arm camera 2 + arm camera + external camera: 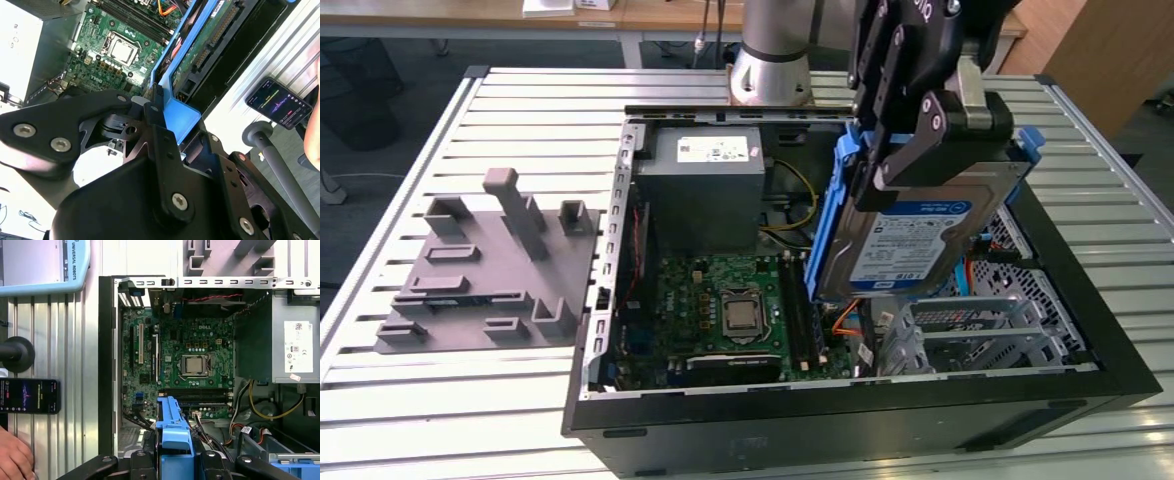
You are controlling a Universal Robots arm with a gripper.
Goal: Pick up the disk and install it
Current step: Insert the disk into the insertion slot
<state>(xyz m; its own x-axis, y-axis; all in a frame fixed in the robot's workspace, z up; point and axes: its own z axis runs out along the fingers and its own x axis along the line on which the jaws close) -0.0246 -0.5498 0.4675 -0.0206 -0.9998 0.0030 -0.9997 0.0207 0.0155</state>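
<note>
Clamped with the gripper point(941, 140) on the disk point(914, 240), with jaws drawn narrow against its upper end, at the blue rail. Hangs on edge and tilted, label facing near, lower end dipping into the open case point(854, 432) on the exterior view's right. Cannot tell whether touching anything inside. Just below that lower end, the cage point(987, 335), at the case's near right corner. To the exterior view's left of the disk, the board point(727, 310), flat on the case floor with a filled chip socket in its middle. Beyond that, at the far side, the grey box point(700, 185) with a white sticker. Under everything, the slatted table point(440, 410). Close beside the case, on the exterior view's left, a grey fixture point(480, 270) with upright pegs. In the first wrist view, a phone point(30, 396) flat on the slats beside the case, screen lit, and near it, not touching, a hand point(12, 462).
</note>
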